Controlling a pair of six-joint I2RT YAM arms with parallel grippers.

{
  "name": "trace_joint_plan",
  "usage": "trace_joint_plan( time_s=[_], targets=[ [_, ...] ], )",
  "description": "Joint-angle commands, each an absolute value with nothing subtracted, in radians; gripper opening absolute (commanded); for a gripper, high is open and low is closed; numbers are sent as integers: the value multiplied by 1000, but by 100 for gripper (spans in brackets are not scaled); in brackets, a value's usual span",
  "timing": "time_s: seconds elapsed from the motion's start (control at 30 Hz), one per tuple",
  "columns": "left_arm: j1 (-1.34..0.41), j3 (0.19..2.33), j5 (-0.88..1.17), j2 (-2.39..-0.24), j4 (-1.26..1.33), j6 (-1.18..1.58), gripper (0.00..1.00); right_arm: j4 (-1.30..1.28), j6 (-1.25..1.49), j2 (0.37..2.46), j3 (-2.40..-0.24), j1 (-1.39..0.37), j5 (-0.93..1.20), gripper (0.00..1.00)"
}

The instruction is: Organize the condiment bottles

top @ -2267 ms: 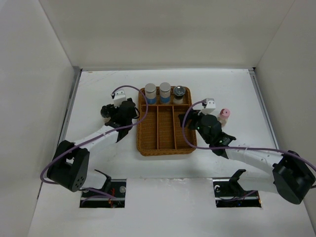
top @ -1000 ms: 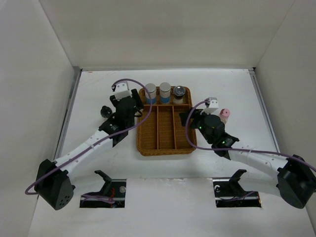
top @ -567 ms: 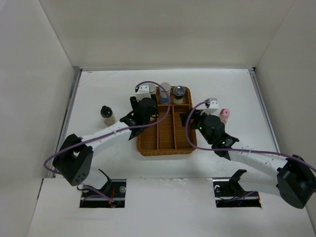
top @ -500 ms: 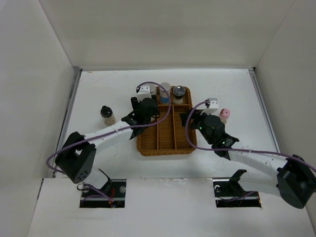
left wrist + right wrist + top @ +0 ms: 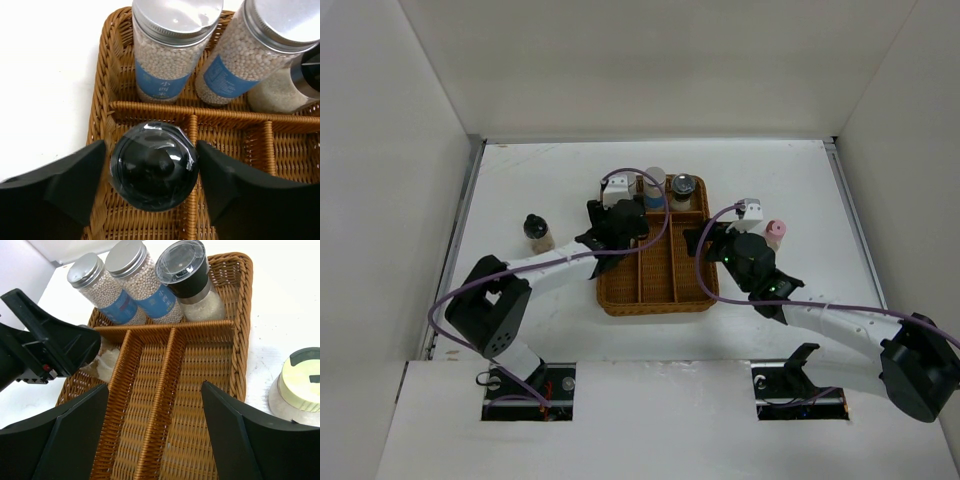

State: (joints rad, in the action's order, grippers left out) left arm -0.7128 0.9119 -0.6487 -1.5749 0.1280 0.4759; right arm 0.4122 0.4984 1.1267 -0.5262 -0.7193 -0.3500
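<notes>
Gleaming, the domed black-capped jar (image 5: 153,172) sits in a woven wicker tray (image 5: 103,75).

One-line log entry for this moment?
left gripper: flanking dark-capped jar in tray, leftmost long compartment | right gripper: open, empty, above tray

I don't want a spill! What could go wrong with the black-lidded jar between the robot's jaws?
The dark-capped jar is right by a divider in the tray; it might catch it and tip. The jaws either side are close, so lifting away could knock it toward the blue-banded jars.
</notes>
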Motion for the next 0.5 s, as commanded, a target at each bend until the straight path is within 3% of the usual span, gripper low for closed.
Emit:
trace_joint_plan(
  time_s=[0.0,0.13,0.47],
  targets=[
    [-719,943,-658,-1510,190,489,78,456,509,1131,-535,-716,-337,82],
    [-717,931,-675,-1419,180,477,84,466,500,1124,-532,-716,-347,83],
    [-598,802,-804,-1140,-35,505,84,463,512,1134,-535,-716,-330,79]
  ],
)
